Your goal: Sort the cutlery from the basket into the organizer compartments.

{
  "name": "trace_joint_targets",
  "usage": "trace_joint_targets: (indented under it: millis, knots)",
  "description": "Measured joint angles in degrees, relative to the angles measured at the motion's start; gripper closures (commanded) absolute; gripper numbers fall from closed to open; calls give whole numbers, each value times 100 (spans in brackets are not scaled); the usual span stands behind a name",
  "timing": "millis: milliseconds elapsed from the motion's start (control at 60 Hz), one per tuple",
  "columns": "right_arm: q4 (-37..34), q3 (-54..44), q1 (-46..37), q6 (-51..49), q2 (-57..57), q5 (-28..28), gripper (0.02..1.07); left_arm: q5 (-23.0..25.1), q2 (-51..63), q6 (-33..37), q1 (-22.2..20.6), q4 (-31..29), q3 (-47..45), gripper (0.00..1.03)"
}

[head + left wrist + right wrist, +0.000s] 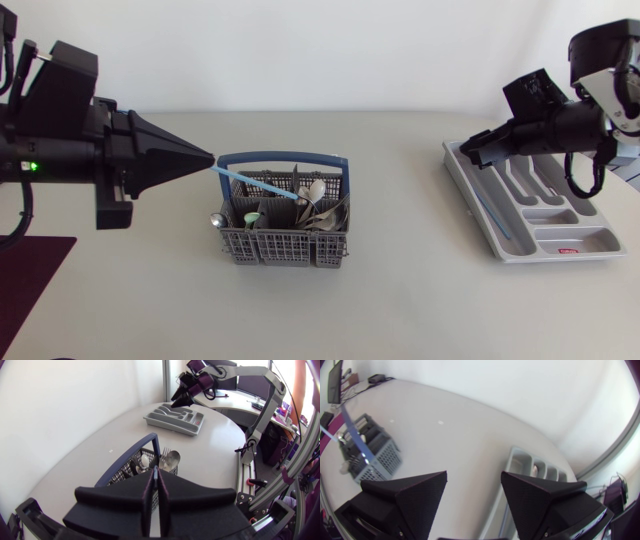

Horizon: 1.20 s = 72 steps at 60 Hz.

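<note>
A grey wire basket (283, 247) with a blue handle stands mid-table and holds several spoons and forks (316, 192). My left gripper (208, 160) is just left of the basket, shut on the upper end of a thin light-blue-handled piece (255, 182) that slants down into the basket. In the left wrist view the fingers (156, 474) are pressed together over the basket (127, 467). My right gripper (472, 153) hangs open and empty over the left end of the grey organizer (560, 246). A thin blue piece (492, 215) lies in its long left compartment. The right wrist view shows the gripper's fingers (474, 487) wide apart above the organizer (517, 460).
A dark red mat (25, 285) lies at the table's near left corner. Bare tabletop separates the basket from the organizer. The basket (375, 455) shows far off in the right wrist view.
</note>
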Motion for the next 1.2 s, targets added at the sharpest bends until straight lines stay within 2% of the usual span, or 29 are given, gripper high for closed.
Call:
trace_joint_targets:
  millis: [133, 333, 567, 750, 967, 1050, 1133, 1200]
  knots:
    - [-234, -173, 883, -66, -822, -59, 25, 136, 125, -39, 0, -227, 173, 100]
    - [-459, -247, 2225, -85, -1414, -55, 25, 389, 289, -146, 0, -520, 417, 100]
    - [-654, -330, 3775, -85, -1578, 133, 26, 505, 638, -170, -55, -774, 660, 100]
    - [-662, -330, 4402, -81, -1508, 184, 26, 780, 861, -297, -160, -881, 719, 100]
    - [-527, -328, 4815, -77, -1062, 232, 45, 1034, 999, -389, -295, -977, 846, 100]
    - [-435, -323, 4887, -55, -883, 232, 48, 1054, 1014, -433, -400, -981, 855, 100]
    - [-367, -297, 4944, -35, -741, 249, 57, 1058, 1025, -468, -485, -984, 855, 100]
    - [-308, -278, 4983, -15, -673, 251, 57, 1073, 1029, -472, -544, -984, 855, 100]
